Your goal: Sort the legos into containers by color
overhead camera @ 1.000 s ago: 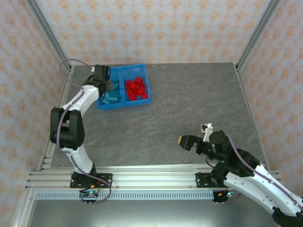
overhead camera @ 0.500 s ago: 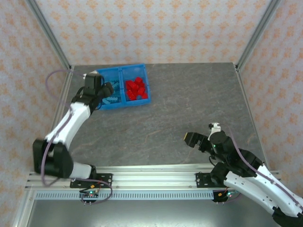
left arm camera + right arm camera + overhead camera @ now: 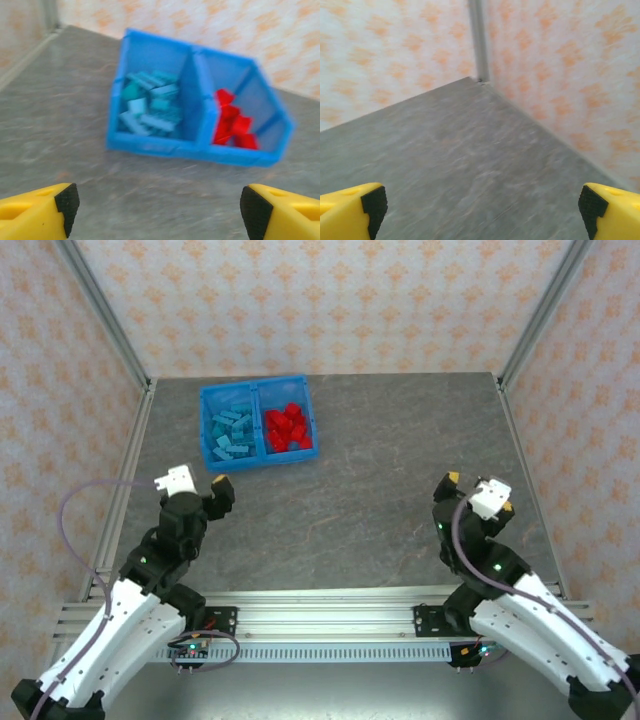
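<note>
The blue bin [image 3: 262,460] stands at the back left of the table. Its left container holds several light blue legos [image 3: 230,432] and its right container holds several red legos [image 3: 287,427]. In the left wrist view the bin's front wall [image 3: 155,146] faces me, with the teal legos [image 3: 150,107] on the left and the red legos [image 3: 232,122] on the right. My left gripper [image 3: 195,490] [image 3: 157,207] is open and empty, well in front of the bin. My right gripper [image 3: 480,492] [image 3: 482,205] is open and empty near the right side.
Metal posts stand at the two back corners of the patterned walls, one at the back right [image 3: 479,40]. Bare grey tabletop [image 3: 400,460] stretches between the bin and the right arm. A rail [image 3: 320,615] runs along the near edge.
My left arm has pulled back from over the bin's left container toward the near edge, and its gripper has opened. My right gripper has swung right, now facing the back right corner.
</note>
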